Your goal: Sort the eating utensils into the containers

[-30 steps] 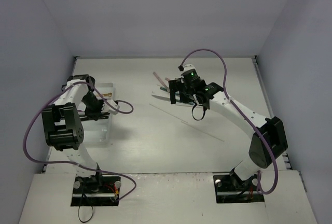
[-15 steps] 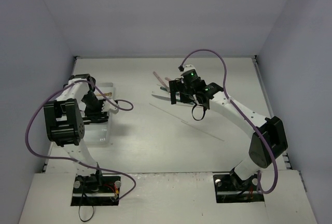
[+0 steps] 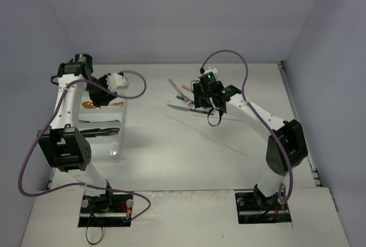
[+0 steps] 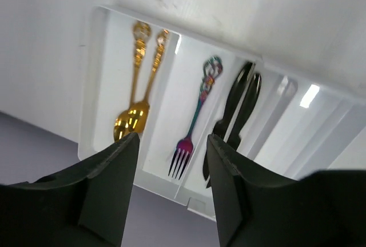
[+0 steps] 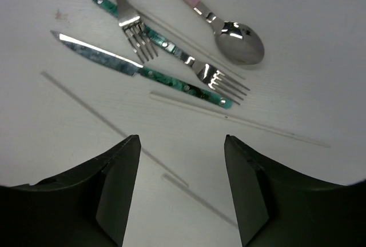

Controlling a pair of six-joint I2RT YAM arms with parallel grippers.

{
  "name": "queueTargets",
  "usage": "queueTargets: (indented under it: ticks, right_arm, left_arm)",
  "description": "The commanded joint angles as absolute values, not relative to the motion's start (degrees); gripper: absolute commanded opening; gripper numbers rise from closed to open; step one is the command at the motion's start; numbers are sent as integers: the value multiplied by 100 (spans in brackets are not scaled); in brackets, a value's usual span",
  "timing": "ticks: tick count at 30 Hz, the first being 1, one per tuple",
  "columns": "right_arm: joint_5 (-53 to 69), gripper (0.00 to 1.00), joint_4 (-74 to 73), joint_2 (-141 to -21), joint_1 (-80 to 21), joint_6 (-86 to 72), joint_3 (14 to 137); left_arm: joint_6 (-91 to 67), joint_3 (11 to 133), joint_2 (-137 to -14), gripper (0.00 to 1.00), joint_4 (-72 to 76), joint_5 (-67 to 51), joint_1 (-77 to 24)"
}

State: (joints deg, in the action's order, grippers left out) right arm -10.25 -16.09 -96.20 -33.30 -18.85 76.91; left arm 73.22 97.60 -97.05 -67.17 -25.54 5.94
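My right pincer (image 5: 180,138) stands open and empty above the bench (image 5: 309,41). The green-handled knife (image 5: 143,71) lies just at 12 o'clock from it in the wrist view. Its long axis runs from 10 to 4 o'clock, so I judge the wrist must turn to close across it. The left pincer (image 4: 172,138), also open and empty, hangs over the tray (image 4: 111,70), well apart from this knife; the right arm is nearer.

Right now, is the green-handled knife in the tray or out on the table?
Out: the green-handled knife lies flat on the table beside the green-handled fork; the tray stands apart, far to the left.
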Motion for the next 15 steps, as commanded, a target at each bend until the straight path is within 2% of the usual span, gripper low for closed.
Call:
queueTargets:
  ticks: [1,6,15]
  right_arm:
    - [-1690,54,-1582,-10227,-3079,-1646,8443]
    - [-1828,52,-1608,-11156,-3035,-847,9225]
    - [-1342,65,-1595,-12391,-2679,-339,10253]
  left_arm:
    - [5205,10625,-9464,49,-6847,-3633,522]
    - [4457,10569,-9287,56,-6838,-4328,430]
    - [4019,9890,-8911,59,-6645,-4641,334]
